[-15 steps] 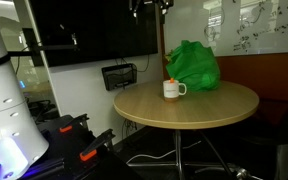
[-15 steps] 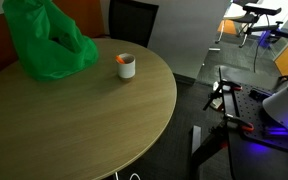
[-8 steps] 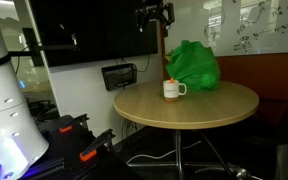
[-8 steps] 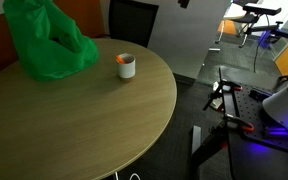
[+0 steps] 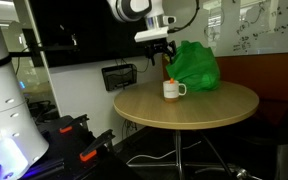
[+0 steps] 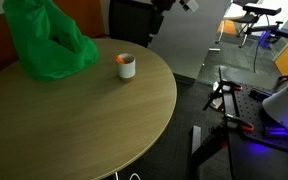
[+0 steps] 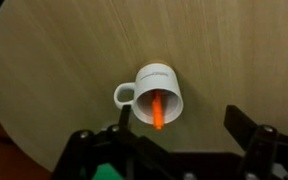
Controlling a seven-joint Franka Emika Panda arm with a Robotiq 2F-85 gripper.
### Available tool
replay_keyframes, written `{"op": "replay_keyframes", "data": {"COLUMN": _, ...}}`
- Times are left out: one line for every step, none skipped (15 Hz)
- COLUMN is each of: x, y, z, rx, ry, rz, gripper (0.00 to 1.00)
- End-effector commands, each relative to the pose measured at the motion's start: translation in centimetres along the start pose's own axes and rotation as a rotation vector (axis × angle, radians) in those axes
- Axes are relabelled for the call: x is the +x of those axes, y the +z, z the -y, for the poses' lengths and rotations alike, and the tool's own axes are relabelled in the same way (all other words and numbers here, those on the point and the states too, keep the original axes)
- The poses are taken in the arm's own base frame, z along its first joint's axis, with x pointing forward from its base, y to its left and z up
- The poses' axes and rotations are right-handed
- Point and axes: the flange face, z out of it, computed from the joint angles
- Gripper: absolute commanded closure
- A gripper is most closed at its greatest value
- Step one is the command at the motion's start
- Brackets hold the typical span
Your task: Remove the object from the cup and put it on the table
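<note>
The white cup [image 5: 172,90] stands on the round wooden table [image 5: 209,108] just in front of the green bag. It also shows in an exterior view [image 6: 127,67] and in the wrist view [image 7: 156,88], handle to the left. The orange-red object [image 7: 159,108] leans inside it, its tip showing above the rim in both exterior views [image 5: 170,80] [image 6: 122,59]. My gripper [image 5: 163,47] hangs open and empty well above the cup. In the wrist view the gripper [image 7: 181,130] has its jaws wide apart, with the cup between and beyond them. Only its lower edge shows in an exterior view [image 6: 170,5].
A big green bag [image 5: 194,64] [image 6: 42,40] sits on the table right behind the cup. A dark screen [image 5: 84,25] hangs on the wall behind. A black chair back [image 6: 132,20] stands at the table's far edge. Cables lie on the floor [image 6: 234,110].
My arm has come down into the exterior views, from the top edge toward the cup. The cup, the object and the bag have not moved.
</note>
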Motion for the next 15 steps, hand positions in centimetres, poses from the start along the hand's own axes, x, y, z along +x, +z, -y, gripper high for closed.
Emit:
{"op": "replay_keyframes", "data": {"x": 2.0, "y": 1.2, "z": -0.5, "rx": -0.002, "ry": -0.043, "rz": -0.022, "gripper": 0.0}}
{"op": "replay_keyframes", "data": {"x": 1.4, "y": 1.8, "z": 0.3, "rx": 0.0, "ry": -0.021, "rz": 0.0, "gripper": 0.0}}
{"op": "replay_keyframes", "data": {"x": 1.9, "y": 1.9, "z": 0.1, "rx": 0.0, "ry": -0.023, "rz": -0.005, "gripper": 0.0}}
{"op": "replay_keyframes", "data": {"x": 2.1, "y": 1.8, "z": -0.2, "rx": -0.003, "ry": -0.022, "rz": -0.01, "gripper": 0.0}}
{"op": "replay_keyframes", "data": {"x": 2.0, "y": 1.6, "z": -0.5, "rx": -0.005, "ry": -0.019, "rz": -0.013, "gripper": 0.0}}
{"op": "replay_keyframes", "data": {"x": 2.0, "y": 1.6, "z": -0.6, "rx": -0.006, "ry": -0.018, "rz": -0.014, "gripper": 0.0}}
{"op": "replay_keyframes", "data": {"x": 2.0, "y": 1.6, "z": -0.6, "rx": -0.006, "ry": -0.018, "rz": -0.014, "gripper": 0.0}}
{"op": "replay_keyframes", "data": {"x": 2.0, "y": 1.6, "z": -0.5, "rx": -0.005, "ry": -0.02, "rz": -0.014, "gripper": 0.0}}
{"op": "replay_keyframes", "data": {"x": 2.3, "y": 2.0, "z": -0.4, "rx": -0.02, "ry": -0.025, "rz": -0.033, "gripper": 0.0}}
{"op": "replay_keyframes", "data": {"x": 2.4, "y": 2.2, "z": -0.3, "rx": -0.025, "ry": -0.031, "rz": -0.04, "gripper": 0.0}}
{"op": "replay_keyframes", "data": {"x": 2.6, "y": 2.5, "z": -0.4, "rx": -0.025, "ry": -0.03, "rz": -0.044, "gripper": 0.0}}
{"op": "replay_keyframes", "data": {"x": 2.7, "y": 2.9, "z": -0.4, "rx": -0.03, "ry": -0.027, "rz": -0.053, "gripper": 0.04}}
{"op": "replay_keyframes", "data": {"x": 2.8, "y": 3.3, "z": -0.5, "rx": -0.031, "ry": -0.028, "rz": -0.051, "gripper": 0.11}}
{"op": "replay_keyframes", "data": {"x": 2.8, "y": 3.8, "z": -0.4, "rx": -0.028, "ry": -0.029, "rz": -0.044, "gripper": 0.13}}
{"op": "replay_keyframes", "data": {"x": 2.9, "y": 4.5, "z": -0.5, "rx": -0.018, "ry": -0.033, "rz": -0.031, "gripper": 0.28}}
